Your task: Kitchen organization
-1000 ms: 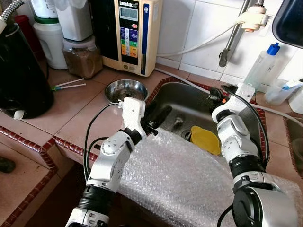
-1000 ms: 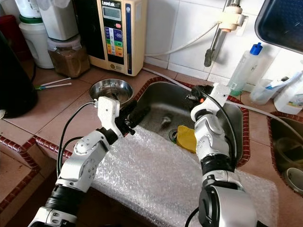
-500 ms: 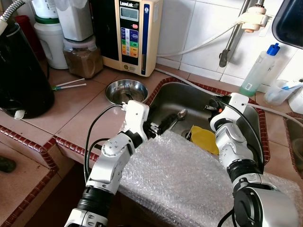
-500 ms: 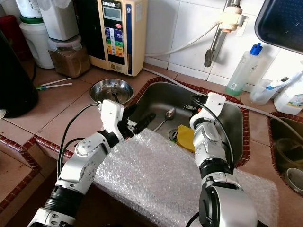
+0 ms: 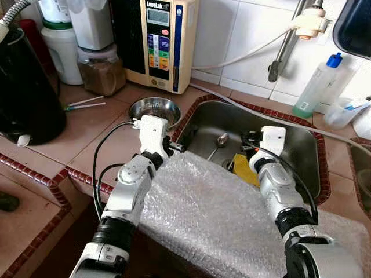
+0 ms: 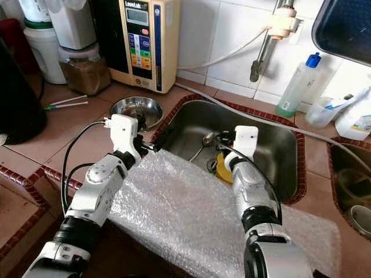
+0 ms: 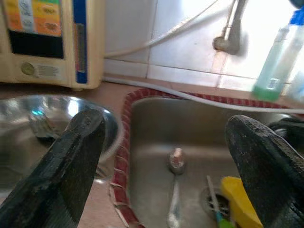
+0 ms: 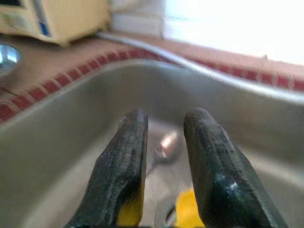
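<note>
One spoon [image 8: 167, 144] in sink [image 5: 290, 145], beyond right gripper's [image 8: 164, 166] fingers [image 8: 124, 161]

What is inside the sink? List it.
In the sink: a spoon on the bottom and a yellow object by the drain, partly hidden behind the right gripper and the bubble wrap. The near sink floor is covered.

the robot has two shiny silver arms made of round, smooth parts. each arm has dark black rings at the joints. a white boxy block sits at each wrist. thin black cables loop out from the left arm and run along the right arm. the left gripper [image 7: 166, 166] has two long, fat black fingers with a rough, bumpy skin. the right gripper [image 8: 164, 142] has the same black fingers, rounded at the tips.
</note>
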You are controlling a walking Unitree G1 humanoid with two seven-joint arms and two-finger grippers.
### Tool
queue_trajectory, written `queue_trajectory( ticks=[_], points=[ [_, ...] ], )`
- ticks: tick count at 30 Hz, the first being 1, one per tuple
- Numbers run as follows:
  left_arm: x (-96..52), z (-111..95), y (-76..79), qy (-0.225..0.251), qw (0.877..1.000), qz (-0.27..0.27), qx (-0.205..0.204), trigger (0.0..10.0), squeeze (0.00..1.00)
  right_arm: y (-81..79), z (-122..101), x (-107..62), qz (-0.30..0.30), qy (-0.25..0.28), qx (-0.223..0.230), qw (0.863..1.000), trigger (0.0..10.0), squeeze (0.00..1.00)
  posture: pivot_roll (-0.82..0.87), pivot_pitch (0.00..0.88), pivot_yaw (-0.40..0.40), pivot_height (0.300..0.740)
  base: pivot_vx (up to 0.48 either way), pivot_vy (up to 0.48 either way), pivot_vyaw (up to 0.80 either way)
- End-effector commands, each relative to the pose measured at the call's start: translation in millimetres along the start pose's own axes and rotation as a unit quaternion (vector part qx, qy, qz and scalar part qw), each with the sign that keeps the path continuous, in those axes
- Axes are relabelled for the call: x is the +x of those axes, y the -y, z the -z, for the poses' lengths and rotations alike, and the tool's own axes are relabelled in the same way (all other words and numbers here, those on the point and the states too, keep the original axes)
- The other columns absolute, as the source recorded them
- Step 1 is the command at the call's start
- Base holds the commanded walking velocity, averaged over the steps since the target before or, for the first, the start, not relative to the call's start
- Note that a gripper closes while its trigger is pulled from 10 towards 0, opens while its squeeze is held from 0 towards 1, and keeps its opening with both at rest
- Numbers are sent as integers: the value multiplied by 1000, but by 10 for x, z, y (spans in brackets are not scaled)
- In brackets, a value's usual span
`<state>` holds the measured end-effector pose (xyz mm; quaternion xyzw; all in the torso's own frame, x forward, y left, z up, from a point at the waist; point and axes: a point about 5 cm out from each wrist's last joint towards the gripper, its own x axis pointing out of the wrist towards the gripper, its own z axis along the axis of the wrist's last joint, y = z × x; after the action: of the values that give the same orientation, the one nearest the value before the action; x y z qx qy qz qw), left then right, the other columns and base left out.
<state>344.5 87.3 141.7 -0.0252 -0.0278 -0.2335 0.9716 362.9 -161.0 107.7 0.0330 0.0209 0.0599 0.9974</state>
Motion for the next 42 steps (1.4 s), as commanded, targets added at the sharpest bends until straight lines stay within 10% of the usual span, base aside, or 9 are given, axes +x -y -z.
queue_trajectory(
  ticks=[1,16,17,18,19,35,36,38,42],
  points=[
    [50,-62,-7,10,1000,-2,18,10000,1000,-33,-33,-8,-11,14,-10,1000,10000,1000,31,0,-46,740,0,0,0],
    [146,43,-96,-11,998,-39,43,10000,1000,-412,-52,-87,-104,39,-20,994,10000,1000,20,0,-42,740,0,0,0],
    [153,59,-106,-16,998,-42,41,10000,776,-462,-62,-103,-126,40,-15,991,10000,1000,20,0,-42,740,0,0,0],
    [153,59,-106,-16,998,-42,41,10000,776,-462,-62,-103,-126,40,-15,991,10000,1000,20,0,-42,740,0,0,0],
    [161,72,-120,-20,998,-46,41,10000,0,-521,-78,-125,-152,43,-19,987,10000,1000,20,0,-42,740,0,0,0],
    [191,224,-154,-62,995,-68,45,10000,0,-664,-169,-288,-232,57,-32,971,10000,863,-2,0,-34,740,0,0,0],
    [192,233,-164,-64,994,-71,47,8941,0,-667,-174,-299,-233,55,-32,970,10000,859,-4,0,-34,740,0,0,0],
    [191,242,-173,-67,994,-73,48,0,0,-672,-173,-311,-235,54,-32,970,10000,855,-4,0,-33,740,0,0,0],
    [194,257,-187,-73,993,-75,50,0,0,-680,-170,-331,-237,49,-35,969,10000,851,-4,0,-31,740,0,0,0]
  ],
)
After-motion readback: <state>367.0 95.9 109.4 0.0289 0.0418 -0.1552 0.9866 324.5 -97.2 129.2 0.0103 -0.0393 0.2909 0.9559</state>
